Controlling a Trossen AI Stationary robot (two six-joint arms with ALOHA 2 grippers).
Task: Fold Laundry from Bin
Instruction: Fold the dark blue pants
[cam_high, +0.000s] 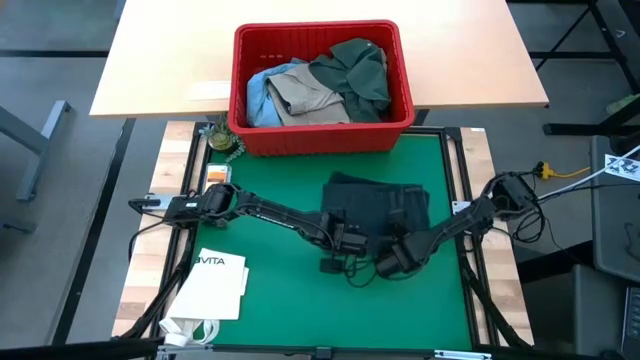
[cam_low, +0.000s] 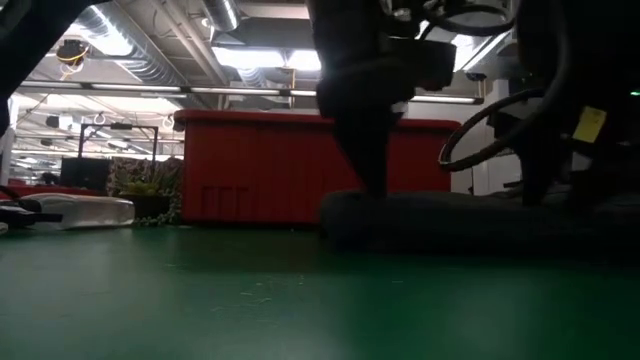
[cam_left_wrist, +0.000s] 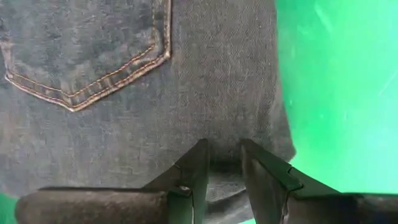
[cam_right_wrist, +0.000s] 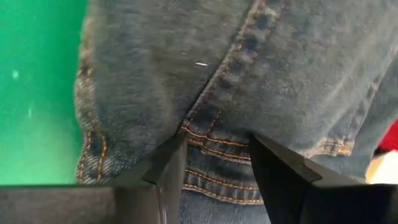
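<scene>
Counting 1 bin (cam_high: 322, 135); 3 garments (cam_high: 320, 83) inside; 1 trousers (cam_high: 377, 205) outside

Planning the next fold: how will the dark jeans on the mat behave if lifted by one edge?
The dark jeans would probably droop and unfold, since they lie as soft folded layers. The thick seams and stitched pocket suggest fairly heavy denim. The coarse weave looks unlikely to slip from the left gripper or right gripper.

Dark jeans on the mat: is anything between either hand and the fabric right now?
Nothing visible. Both hands are already at the dark jeans on the green mat: the left hand and the right hand each have their fingers over the top of the denim. The red bin sits clear behind.
</scene>
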